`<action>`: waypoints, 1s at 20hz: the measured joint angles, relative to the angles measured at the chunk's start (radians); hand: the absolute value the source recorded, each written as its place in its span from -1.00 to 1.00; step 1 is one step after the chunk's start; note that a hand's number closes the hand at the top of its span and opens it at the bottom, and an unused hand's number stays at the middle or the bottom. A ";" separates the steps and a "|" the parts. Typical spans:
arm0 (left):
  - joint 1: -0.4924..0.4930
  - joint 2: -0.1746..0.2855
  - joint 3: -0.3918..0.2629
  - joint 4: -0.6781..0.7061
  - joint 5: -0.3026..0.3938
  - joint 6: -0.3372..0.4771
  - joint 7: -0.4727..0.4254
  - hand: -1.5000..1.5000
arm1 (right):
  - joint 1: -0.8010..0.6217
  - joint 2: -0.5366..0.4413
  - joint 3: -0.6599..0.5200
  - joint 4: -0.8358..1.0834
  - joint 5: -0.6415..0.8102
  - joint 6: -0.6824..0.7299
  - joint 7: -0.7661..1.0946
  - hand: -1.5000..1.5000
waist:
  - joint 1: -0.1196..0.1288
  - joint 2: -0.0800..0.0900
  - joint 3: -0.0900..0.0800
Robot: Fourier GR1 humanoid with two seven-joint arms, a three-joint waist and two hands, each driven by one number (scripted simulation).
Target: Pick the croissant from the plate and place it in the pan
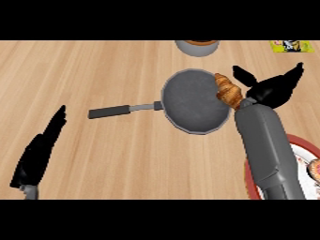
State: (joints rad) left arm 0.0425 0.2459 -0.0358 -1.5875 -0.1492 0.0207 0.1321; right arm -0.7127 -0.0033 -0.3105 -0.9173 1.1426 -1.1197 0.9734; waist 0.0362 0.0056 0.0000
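Croissant [226, 90], golden-brown and ridged, is leaning on the right rim of a round dark-grey pan [190, 105] with a black handle, toward the far edge of the pale wooden counter [107, 70]. The black right hand [273, 91] is just right of it, fingers spread straight. A red-rimmed white plate [313, 146] is sitting at the near right corner. The black left hand [37, 152] is resting open near the left edge.

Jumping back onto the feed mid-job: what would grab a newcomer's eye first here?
First the dark pan at mid-counter, handle pointing left, with the golden croissant lying over its right rim. Just right of the croissant, the right hand has its fingers spread. After that, the red-rimmed plate at the lower right edge, partly hidden by the forearm, and the left hand resting open at lower left.
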 measured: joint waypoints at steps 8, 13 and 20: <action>0.038 -0.009 0.007 -0.018 -0.003 0.012 0.012 0.00 | 0.222 0.002 0.093 -0.165 0.093 -0.134 0.108 -1.00 | -0.040 -0.019 -0.002; 0.066 0.000 0.033 -0.006 0.003 0.015 -0.014 0.00 | 0.449 0.003 0.216 -0.360 0.150 -0.155 0.168 -1.00 | -0.064 -0.026 -0.003; 0.072 0.003 0.046 -0.017 0.002 0.022 -0.004 0.00 | 0.818 0.003 0.390 -0.707 0.226 -0.164 0.219 -1.00 | -0.088 -0.026 -0.004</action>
State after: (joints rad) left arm 0.1141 0.2484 0.0105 -1.6045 -0.1467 0.0424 0.1278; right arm 0.1056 0.0001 0.0800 -1.6243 1.3681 -1.2839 1.1921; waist -0.0519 -0.0203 -0.0038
